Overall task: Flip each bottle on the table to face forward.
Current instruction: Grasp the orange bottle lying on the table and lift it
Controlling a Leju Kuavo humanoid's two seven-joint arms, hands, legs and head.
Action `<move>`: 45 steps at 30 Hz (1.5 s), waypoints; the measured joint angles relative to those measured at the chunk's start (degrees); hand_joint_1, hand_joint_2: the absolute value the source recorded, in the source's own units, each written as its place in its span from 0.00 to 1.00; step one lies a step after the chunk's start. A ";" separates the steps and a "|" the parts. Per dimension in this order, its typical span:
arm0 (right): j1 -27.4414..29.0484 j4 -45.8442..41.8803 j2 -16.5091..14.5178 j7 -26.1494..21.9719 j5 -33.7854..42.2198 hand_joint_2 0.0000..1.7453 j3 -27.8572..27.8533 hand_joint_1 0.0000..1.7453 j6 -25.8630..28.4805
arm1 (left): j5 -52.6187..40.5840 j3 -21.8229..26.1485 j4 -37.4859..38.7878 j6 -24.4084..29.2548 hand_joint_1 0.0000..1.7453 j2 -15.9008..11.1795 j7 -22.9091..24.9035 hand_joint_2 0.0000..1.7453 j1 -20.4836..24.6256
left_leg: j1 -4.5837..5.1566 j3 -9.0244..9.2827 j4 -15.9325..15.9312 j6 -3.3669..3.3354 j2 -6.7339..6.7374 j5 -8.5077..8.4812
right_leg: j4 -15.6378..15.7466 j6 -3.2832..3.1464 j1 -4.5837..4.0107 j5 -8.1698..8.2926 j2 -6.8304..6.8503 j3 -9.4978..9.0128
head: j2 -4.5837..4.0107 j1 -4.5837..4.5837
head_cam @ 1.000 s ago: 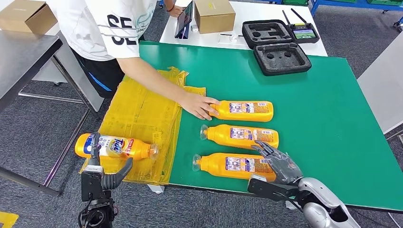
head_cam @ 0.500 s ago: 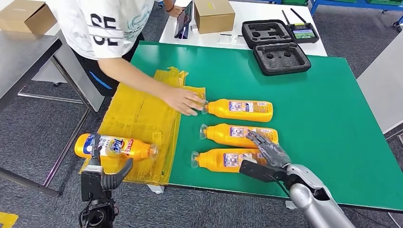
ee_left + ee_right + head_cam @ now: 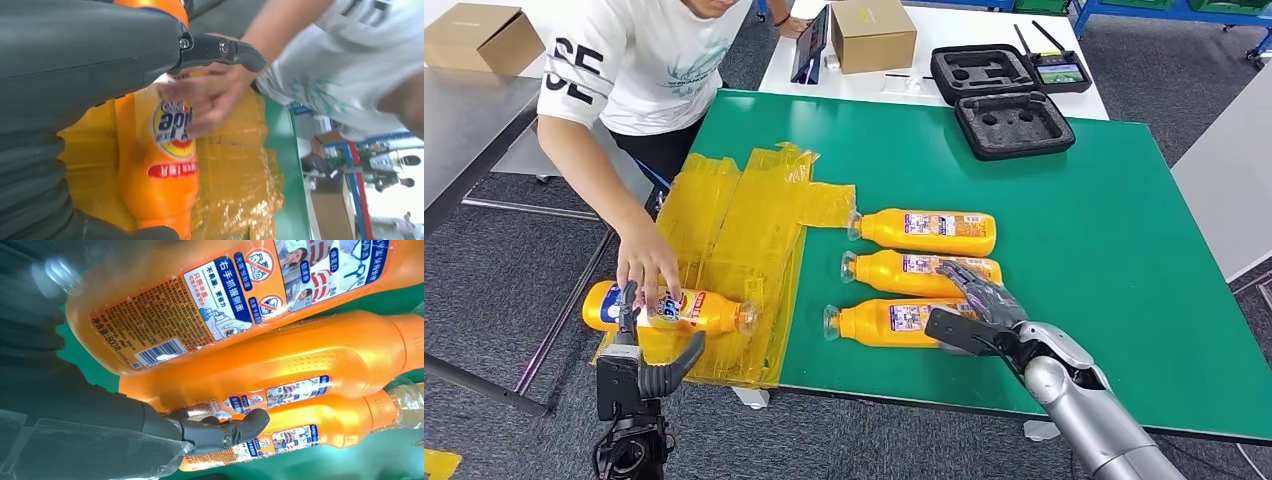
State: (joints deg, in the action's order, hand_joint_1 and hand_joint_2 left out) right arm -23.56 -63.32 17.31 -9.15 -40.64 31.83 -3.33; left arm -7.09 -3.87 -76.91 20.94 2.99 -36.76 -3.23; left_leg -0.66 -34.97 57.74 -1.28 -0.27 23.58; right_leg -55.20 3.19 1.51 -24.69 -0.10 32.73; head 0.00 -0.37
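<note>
Silver right arm (image 3: 1079,400) ends in a dark grey hand (image 3: 979,305)

Green table (image 3: 1124,250) as landmark. On it: three orange bottles (image 3: 929,231) with clear caps and white-blue back labels carrying red circles and a barcode. On its left end: crinkled translucent yellow sheeting (image 3: 744,250); on it an orange bottle (image 3: 664,308) with blue end, yellow-orange bullseye logo, red strip. Beyond its far edge: black foam-lined case (image 3: 1004,95), brown cardboard box (image 3: 874,32). Person's shirt (image 3: 654,50) white, black lettering. Right hand (image 3: 979,305) dark grey, silver arm.
</note>
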 joint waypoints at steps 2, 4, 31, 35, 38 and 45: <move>-0.03 0.11 -0.14 0.08 0.01 1.00 0.33 0.00 0.33 | 0.00 0.00 0.00 -0.02 0.00 0.00 0.00 1.00 0.00 | 0.00 0.02 0.00 0.02 0.00 -0.01 | 0.00 0.01 0.00 0.02 -0.01 -0.01 | 0.00 -0.01; -0.04 0.15 -0.25 0.19 -0.34 1.00 0.67 0.00 0.88 | 0.04 0.00 0.01 -0.02 0.00 0.00 -0.01 1.00 0.00 | 0.00 0.03 0.00 0.02 0.01 -0.02 | 0.00 0.01 0.00 0.02 -0.01 -0.02 | -0.01 -0.01; 6.26 -12.40 0.42 0.87 -5.34 1.00 2.20 0.00 3.58 | 0.02 0.54 -0.19 0.52 0.00 0.00 -0.66 1.00 -1.14 | 0.00 -0.26 0.00 0.03 -0.05 -0.02 | 0.00 0.02 0.00 0.01 0.00 0.20 | 0.00 -0.01; 6.21 -12.45 0.41 0.95 -5.21 1.00 2.37 0.00 2.73 | -0.04 0.58 -0.20 0.46 0.00 0.00 -0.65 1.00 -1.29 | 0.00 -0.27 0.00 0.03 -0.05 -0.02 | 0.00 0.02 0.00 0.01 0.00 0.20 | 0.00 -0.01; 5.91 -12.26 0.39 1.17 -4.62 1.00 2.47 0.00 1.49 | -0.05 0.59 -0.20 0.22 0.00 0.00 -0.59 1.00 -1.32 | 0.00 -0.28 0.00 0.03 -0.06 -0.02 | 0.00 0.02 0.00 0.01 0.00 0.21 | 0.00 -0.01; 6.18 -10.86 0.25 1.48 -3.98 1.00 2.34 0.00 1.78 | -0.05 0.61 -0.20 0.15 0.00 0.00 -0.56 1.00 -1.43 | 0.00 -0.30 0.00 0.03 -0.07 -0.02 | 0.00 0.02 0.00 0.01 0.01 0.21 | -0.01 -0.01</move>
State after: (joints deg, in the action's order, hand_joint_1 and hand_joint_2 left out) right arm -17.38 -74.19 17.56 -7.67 -44.62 34.17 -1.56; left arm -7.14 -3.26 -77.11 21.09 2.99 -37.33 -4.66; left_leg -0.66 -35.27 57.74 -1.25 -0.34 23.56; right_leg -55.21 3.21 1.51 -24.68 -0.09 32.94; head -0.01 -0.38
